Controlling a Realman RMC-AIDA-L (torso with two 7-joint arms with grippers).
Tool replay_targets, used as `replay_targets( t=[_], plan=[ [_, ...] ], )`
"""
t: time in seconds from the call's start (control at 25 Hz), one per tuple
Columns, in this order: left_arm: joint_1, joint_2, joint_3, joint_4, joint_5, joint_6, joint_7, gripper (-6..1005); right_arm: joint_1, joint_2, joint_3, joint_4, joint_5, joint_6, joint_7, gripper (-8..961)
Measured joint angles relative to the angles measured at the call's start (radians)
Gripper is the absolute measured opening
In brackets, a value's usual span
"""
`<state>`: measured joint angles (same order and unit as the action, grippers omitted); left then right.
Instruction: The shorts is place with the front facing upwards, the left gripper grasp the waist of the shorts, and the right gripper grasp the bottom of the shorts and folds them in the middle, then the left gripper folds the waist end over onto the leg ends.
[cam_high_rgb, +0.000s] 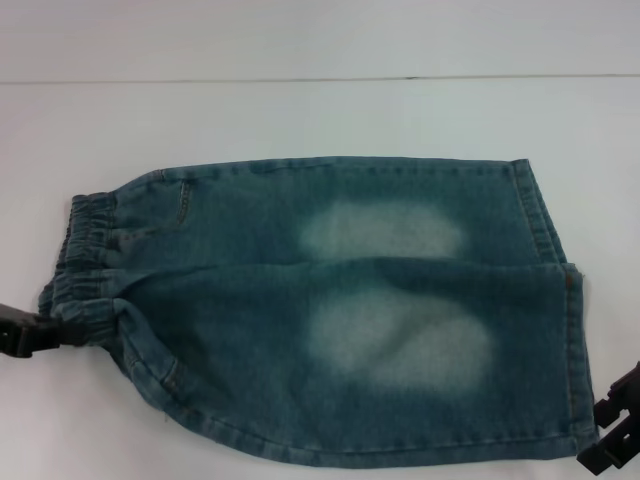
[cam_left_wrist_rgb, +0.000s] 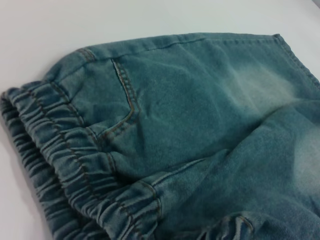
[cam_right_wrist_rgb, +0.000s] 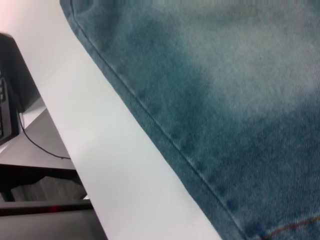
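Surface: white table (cam_high_rgb: 300, 110).
Shorts (cam_high_rgb: 330, 300): flat, front up.
Left gripper (cam_high_rgb: 40, 335): clamped on waistband.
Right gripper (cam_high_rgb: 615, 430): at leg hem; open.

Denim shorts (cam_left_wrist_rgb: 190, 135), elastic waistband (cam_left_wrist_rgb: 60, 150)

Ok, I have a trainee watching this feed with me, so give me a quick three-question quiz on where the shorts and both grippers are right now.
1. True or false: the denim shorts lie with the elastic waistband toward the robot's right.
2. Which gripper sits at the waistband's near corner? A) left gripper B) right gripper C) neither
3. Fill in: the right gripper is beside the near corner of the ___ end of the shorts, on the white table.

Key: 1. False, the waistband is on the robot's left. 2. A. 3. Leg (hem) end.
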<state>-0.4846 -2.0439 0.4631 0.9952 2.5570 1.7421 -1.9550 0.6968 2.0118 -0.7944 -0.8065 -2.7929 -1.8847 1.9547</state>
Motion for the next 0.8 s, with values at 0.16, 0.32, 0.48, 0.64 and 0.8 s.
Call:
replay_targets(
  t=[0.16,0.32,0.48,0.64,0.8],
  plan=[
    [0.000,0.002,0.003,-0.019,0.000,-0.011,0.001,25,0.005,0.007,0.005,0.001,0.017,0.005,-0.010,850],
    [-0.002,0.003,0.005,-0.029,0.002,-0.012,0.002,25,0.006,0.009,-0.001,0.001,0.038,0.007,-0.036,843],
    [-0.002,0.003,0.006,-0.029,0.003,-0.012,0.003,25,0.006,0.010,-0.002,0.001,0.038,0.011,-0.046,749],
    [-0.001,0.001,0.006,-0.029,0.001,-0.012,0.003,25,0.006,0.010,-0.004,0.003,0.035,0.018,-0.046,572],
    [0.000,0.000,0.005,-0.029,0.000,-0.012,0.005,25,0.006,0.011,-0.005,0.016,0.034,0.032,-0.045,407]
  ],
)
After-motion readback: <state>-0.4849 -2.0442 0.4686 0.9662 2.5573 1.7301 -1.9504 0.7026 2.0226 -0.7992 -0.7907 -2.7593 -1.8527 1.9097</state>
